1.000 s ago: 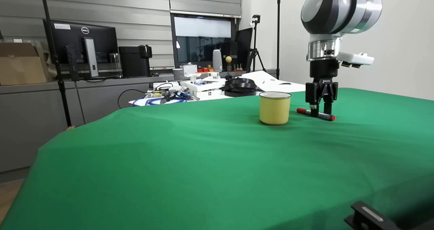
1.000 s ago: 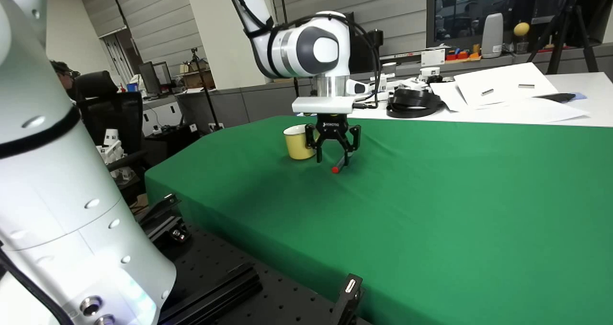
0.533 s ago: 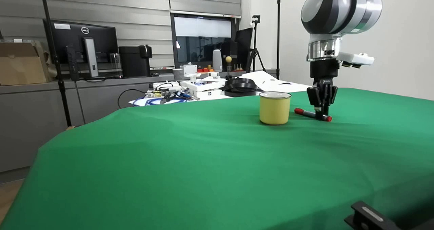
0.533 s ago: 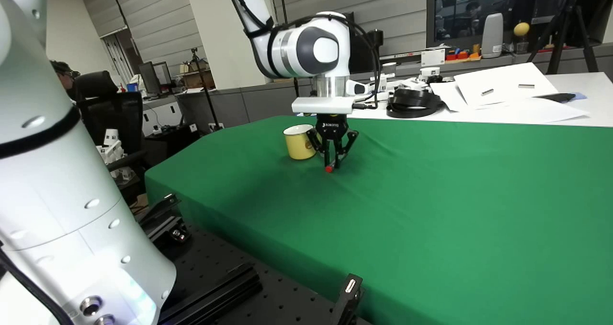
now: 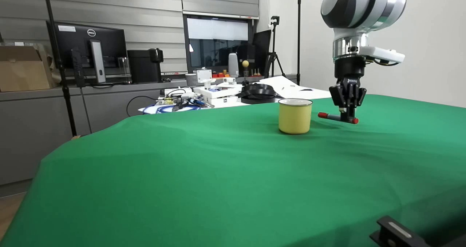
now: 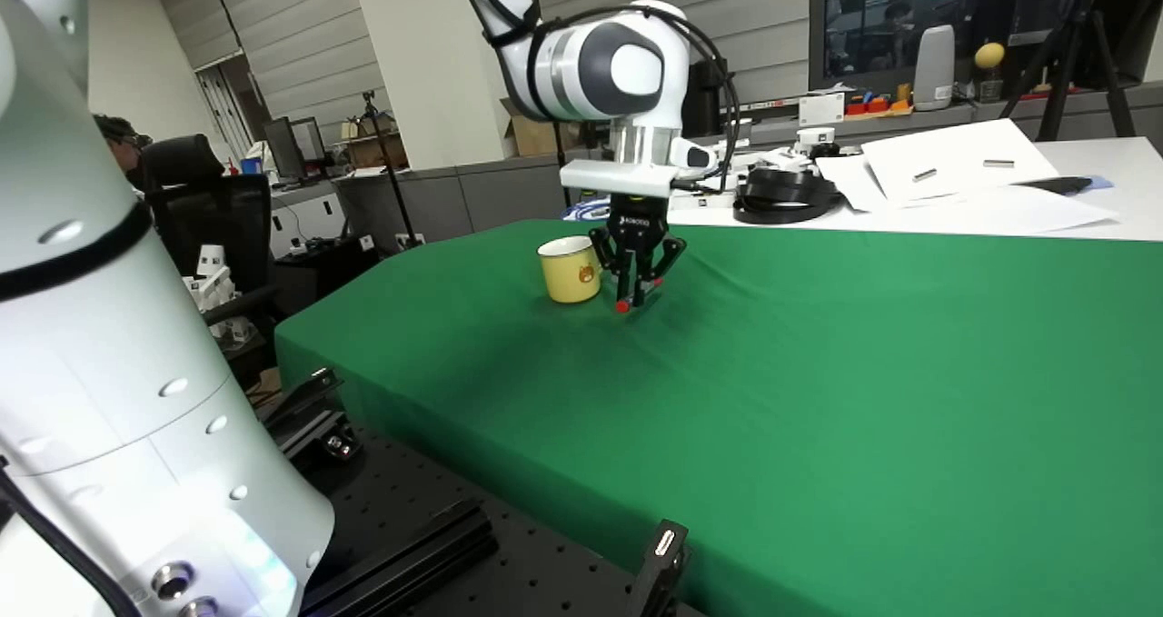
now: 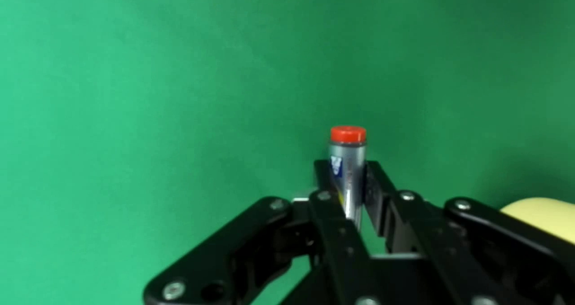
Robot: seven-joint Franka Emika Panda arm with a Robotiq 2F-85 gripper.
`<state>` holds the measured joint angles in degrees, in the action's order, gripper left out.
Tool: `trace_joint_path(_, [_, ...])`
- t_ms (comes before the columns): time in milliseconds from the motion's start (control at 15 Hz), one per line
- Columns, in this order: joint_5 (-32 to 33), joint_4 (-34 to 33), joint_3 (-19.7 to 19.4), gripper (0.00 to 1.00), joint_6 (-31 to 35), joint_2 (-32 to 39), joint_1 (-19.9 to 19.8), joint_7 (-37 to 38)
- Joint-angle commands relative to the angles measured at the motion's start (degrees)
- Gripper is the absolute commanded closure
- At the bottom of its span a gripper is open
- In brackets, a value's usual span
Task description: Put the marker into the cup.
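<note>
Here, as I am watching, the Robotiq gripper (image 6: 631,298) is pinching the red-capped marker (image 7: 349,172) just above the green cloth (image 5: 182,174), near but outside the yellow cup (image 5: 295,116); grasping is looking complete, while transfer and release are pending.

Robotics laboratory: robot arm (image 6: 154,344) and perforated black plate (image 6: 536,544) along the near edge of a green-covered bench (image 6: 745,381); parts-strewn white table (image 6: 1122,170) and tripod (image 6: 1065,76) beyond the far edge; office chair (image 6: 209,222) past the left corner.

Silver marker (image 7: 349,172) with red ends, held in midair, nearly level, pale yellow cup (image 5: 295,118), upright, nearby
</note>
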<state>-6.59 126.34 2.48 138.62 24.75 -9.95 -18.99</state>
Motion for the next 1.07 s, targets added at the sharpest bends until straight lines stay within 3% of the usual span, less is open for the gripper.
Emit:
trace_joint_path(0, [-1.1,-7.5,-1.6,0.95,-14.3,-0.5,0.7,5.5])
trace_joint_path(400, [-0.6,-23.1,-2.7,0.95,-39.6,3.5,2.2,9.7])
trace_joint_path(1000, [-2.1,-43.5,-1.7,0.95,-56.6,17.2,7.1,18.6])
